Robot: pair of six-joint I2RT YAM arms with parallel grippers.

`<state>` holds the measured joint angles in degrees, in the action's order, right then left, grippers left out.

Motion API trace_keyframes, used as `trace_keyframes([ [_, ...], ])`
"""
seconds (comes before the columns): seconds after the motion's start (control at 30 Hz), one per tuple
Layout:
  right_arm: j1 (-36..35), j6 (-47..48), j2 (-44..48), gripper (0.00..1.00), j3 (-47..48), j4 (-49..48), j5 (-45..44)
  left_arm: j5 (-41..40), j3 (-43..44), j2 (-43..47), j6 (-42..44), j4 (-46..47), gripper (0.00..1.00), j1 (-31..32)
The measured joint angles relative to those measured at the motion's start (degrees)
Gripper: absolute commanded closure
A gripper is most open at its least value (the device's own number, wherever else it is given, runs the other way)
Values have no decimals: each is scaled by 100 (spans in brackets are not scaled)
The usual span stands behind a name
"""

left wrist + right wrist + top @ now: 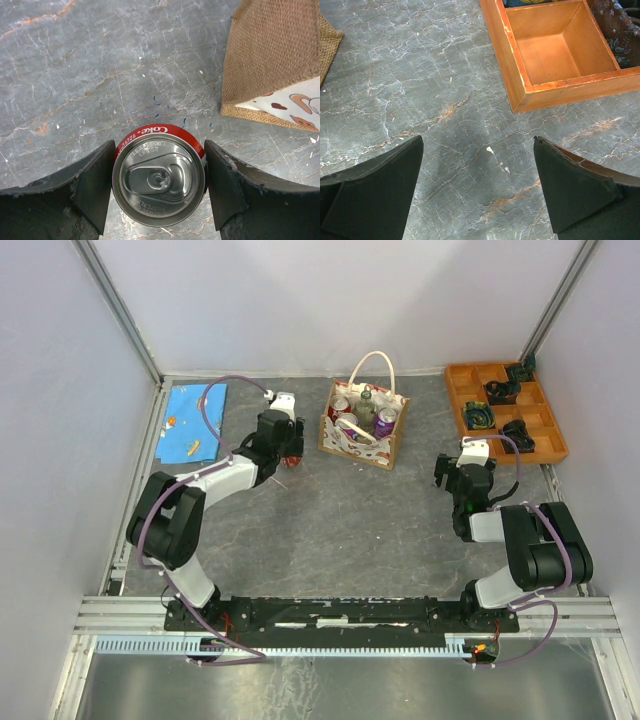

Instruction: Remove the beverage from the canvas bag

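left gripper (pixel 158 186) clamped on Coke can (pixel 159 172) | beside canvas bag (pixel 361 443), outside it | right gripper (pixel 477 185) apart

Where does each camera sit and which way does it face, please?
Top external: above and behind the arms, looking down on the table; both arms, left hand and right hand show, bases at the bottom.
Left wrist: on the left arm, looking straight down; its two fingers grip a Coke can beside the canvas bag.
Right wrist: on the right arm, looking down at table and orange tray; its open fingers show.
Shared: top and left wrist both show can and bag; top and right wrist, the tray.
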<state>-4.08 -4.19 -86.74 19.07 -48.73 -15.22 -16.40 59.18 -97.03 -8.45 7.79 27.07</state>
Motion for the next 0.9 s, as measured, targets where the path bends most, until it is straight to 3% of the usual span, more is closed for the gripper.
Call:
trace_keyframes([
  [0.2,0,0,0,1,0,0,0,2,-35,-72,-101,46,96,0],
  [0.4,0,0,0,1,0,0,0,-15,83,-271,-109,63,82,0],
  [0.53,0,0,0,1,0,0,0,-55,247,-385,-109,-44,50,0],
  [0.7,0,0,0,1,0,2,0,-138,369,-439,-109,-203,22,4],
  [0.73,0,0,0,1,0,0,0,-149,374,-439,-109,-214,8,4],
  [0.77,0,0,0,1,0,2,0,-160,376,-439,-109,-225,0,4],
  [0.9,0,0,0,1,0,0,0,-260,426,-439,-118,-282,1,4],
])
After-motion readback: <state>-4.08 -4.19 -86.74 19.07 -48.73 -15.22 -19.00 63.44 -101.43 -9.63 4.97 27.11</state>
